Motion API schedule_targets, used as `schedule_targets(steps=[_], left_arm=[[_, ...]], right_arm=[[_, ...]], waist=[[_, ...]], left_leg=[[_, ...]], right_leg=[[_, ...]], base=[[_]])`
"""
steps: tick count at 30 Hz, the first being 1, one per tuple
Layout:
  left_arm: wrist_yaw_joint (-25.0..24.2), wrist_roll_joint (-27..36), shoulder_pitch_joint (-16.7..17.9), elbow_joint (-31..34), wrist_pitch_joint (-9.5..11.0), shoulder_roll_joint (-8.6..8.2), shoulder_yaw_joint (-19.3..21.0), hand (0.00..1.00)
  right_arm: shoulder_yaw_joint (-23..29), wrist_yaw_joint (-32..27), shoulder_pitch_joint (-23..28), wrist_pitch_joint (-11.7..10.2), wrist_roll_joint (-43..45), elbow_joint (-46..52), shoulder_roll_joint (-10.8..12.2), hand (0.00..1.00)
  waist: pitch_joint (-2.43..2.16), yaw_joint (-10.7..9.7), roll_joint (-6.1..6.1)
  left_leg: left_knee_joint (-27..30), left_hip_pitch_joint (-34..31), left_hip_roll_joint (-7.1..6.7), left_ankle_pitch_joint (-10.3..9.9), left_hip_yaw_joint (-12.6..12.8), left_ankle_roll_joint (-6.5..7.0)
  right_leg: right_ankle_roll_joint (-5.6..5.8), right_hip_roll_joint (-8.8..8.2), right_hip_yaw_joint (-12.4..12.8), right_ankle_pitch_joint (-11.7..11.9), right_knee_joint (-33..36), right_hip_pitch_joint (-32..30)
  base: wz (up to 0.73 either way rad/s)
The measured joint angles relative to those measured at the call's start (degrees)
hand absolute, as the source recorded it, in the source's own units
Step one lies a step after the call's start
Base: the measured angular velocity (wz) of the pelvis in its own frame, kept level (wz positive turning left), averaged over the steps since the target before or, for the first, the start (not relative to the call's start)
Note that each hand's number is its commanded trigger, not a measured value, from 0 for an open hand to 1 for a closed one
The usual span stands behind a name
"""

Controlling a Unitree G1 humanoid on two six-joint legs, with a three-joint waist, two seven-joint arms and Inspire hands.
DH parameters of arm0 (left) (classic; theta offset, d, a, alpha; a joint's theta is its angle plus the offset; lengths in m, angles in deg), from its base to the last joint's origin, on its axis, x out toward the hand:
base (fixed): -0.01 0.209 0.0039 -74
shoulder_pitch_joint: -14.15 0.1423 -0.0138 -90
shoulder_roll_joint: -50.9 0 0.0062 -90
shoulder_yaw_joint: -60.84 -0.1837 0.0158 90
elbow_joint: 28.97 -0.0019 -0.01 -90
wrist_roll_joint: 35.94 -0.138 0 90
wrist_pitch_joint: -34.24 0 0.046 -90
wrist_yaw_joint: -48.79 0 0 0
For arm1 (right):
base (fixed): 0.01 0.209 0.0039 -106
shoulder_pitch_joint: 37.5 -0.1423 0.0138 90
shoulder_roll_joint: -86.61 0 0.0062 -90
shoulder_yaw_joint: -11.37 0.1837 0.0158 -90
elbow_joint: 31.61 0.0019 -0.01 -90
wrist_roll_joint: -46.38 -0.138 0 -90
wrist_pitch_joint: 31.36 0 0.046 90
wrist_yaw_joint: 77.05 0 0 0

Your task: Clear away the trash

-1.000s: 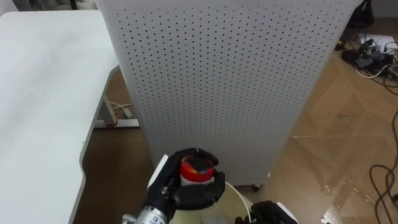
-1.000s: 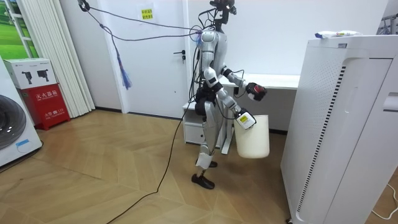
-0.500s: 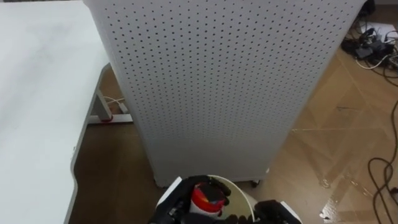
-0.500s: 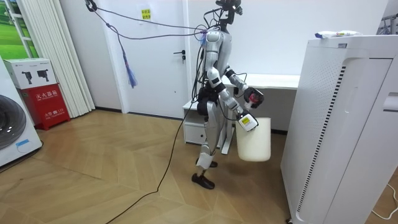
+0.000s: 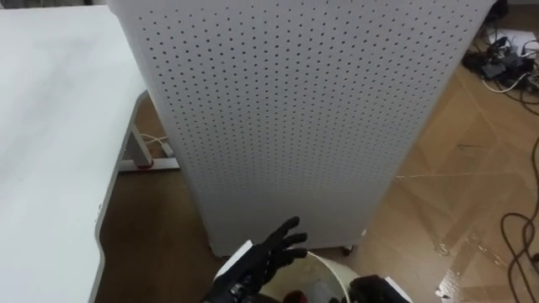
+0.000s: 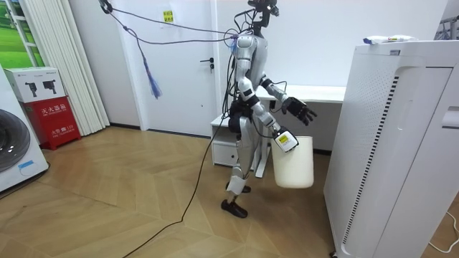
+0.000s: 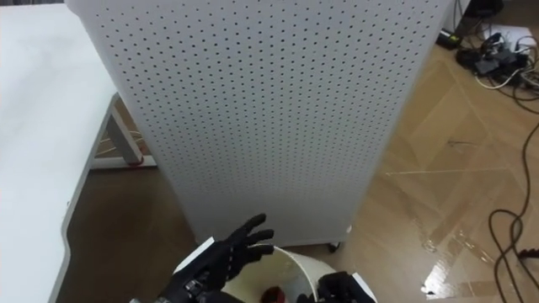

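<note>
Wood floor (image 6: 107,208), white walls (image 6: 179,86). Tall white perforated cabinet (image 5: 295,109) next to a white surface (image 5: 50,151). Washer (image 6: 14,150), red box (image 6: 54,115) & curtain (image 6: 61,64) at room view's left.

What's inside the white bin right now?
A red piece of garbage lies in the bin. The open left hand covers part of the inside, so anything else there is hidden.

Head cams close, aimed steeply down at panel (image 5: 295,118), bin (image 5: 335,266) at bottom edge. Room cam well back, side-on. Shared: panel, bin.

table (image 5: 50,126) left of cabinet (image 5: 295,109), bin (image 6: 292,163) before it
</note>
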Motion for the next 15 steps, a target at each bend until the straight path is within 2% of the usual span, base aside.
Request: schedule_targets(steps=[3, 7, 9, 12, 15], left_arm=[[0.83, -1.31, 0.75, 2.07, 0.1, 0.37, -0.01, 0.0], [3.99, -9.14, 1.76, 8.43, 0.73, 1.56, 0.46, 0.0], [5.64, -12.66, 1.89, 9.99, 1.15, 1.5, 1.37, 0.0], [10.96, -19.16, 1.97, 14.05, 1.99, 1.26, 4.71, 0.0], [15.2, -22.79, 1.97, 17.7, 2.79, 1.0, 6.97, 0.0]], right_arm=[[-0.03, -0.17, 0.39, -0.24, -0.09, 0.05, 0.04, 1.0], [0.02, -0.18, 1.22, -1.44, -0.16, 0.39, 0.0, 1.0], [0.02, -0.15, 2.42, -2.06, -0.3, 0.41, -0.05, 1.0], [0.34, -0.68, 3.54, -2.2, -0.45, 0.41, -0.1, 1.0], [1.24, -1.17, 3.88, -2.68, -0.45, 0.57, -0.2, 1.0]], waist=[[-0.09, -0.04, -0.18], [-0.23, -0.47, -0.34], [-0.31, -0.25, -0.35], [-0.39, -0.24, -0.26], [-0.41, -0.31, -0.24]], left_leg=[[-0.58, 1.91, 0.05, 0.0, 0.21, 0.0], [-1.33, 2.71, 0.13, 0.02, 0.27, -0.04], [-1.88, 4.04, 0.29, 0.04, 0.25, -0.07], [-2.2, 6.29, 0.65, 0.06, 0.19, -0.1], [-2.33, 7.25, 0.66, 0.07, 0.25, -0.13]], right_leg=[[0.0, 0.63, 0.48, 0.0, -1.46, 2.1], [0.16, 0.92, 0.58, 0.11, -3.17, 3.47], [0.32, 1.37, 0.67, 0.4, -4.63, 5.21], [0.23, 1.71, 0.72, 1.31, -7.59, 8.74], [0.25, 1.78, 0.97, 1.33, -8.31, 9.84]], base=[[-0.06], [0.01], [-0.03], [-0.04], [-0.02]])
